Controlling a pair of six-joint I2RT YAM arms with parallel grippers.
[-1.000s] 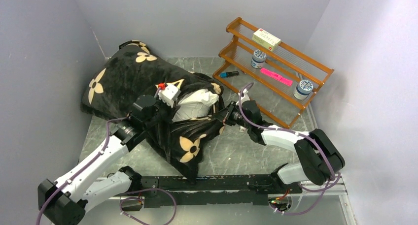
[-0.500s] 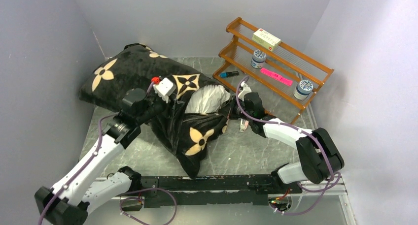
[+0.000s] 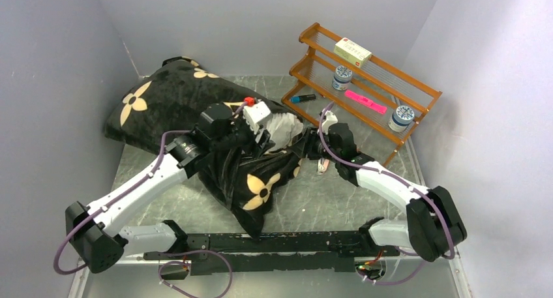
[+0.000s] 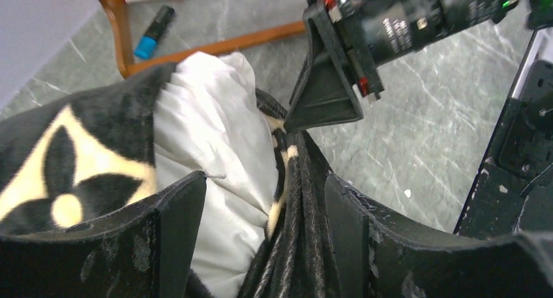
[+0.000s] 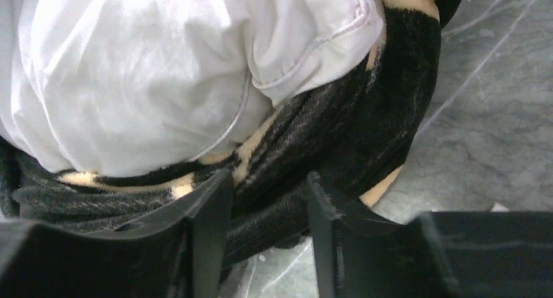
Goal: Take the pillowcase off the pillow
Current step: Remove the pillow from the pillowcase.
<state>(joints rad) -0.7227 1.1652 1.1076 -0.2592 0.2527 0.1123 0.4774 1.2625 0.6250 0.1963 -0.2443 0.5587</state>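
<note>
The pillowcase point(image 3: 169, 105), black plush with tan flowers, covers most of the pillow and lies from the far left corner toward the middle. The pillow's white end point(image 3: 283, 125) bulges out of the bunched opening. My left gripper point(image 3: 264, 140) is open over that opening. In the left wrist view its jaws point(image 4: 264, 203) straddle the white pillow point(image 4: 209, 135) and a bunched black pillowcase fold point(image 4: 306, 233) without squeezing them. My right gripper point(image 3: 312, 145) is open at the opening's right side. The right wrist view shows a pillowcase fold point(image 5: 326, 135) lying loose between its fingers point(image 5: 267, 210), below the white pillow point(image 5: 143, 70).
A wooden two-tier rack point(image 3: 365, 83) stands at the back right with a box, jars and a pink marker. A blue marker point(image 3: 301, 98) lies on the table by its foot. Grey walls close in on the left, back and right. The marble tabletop point(image 3: 313, 200) shows in front.
Both grippers have opened and let go of the pillowcase. The left arm swung right over the pillow's white end. The covered pillow still lies toward the far left corner.
</note>
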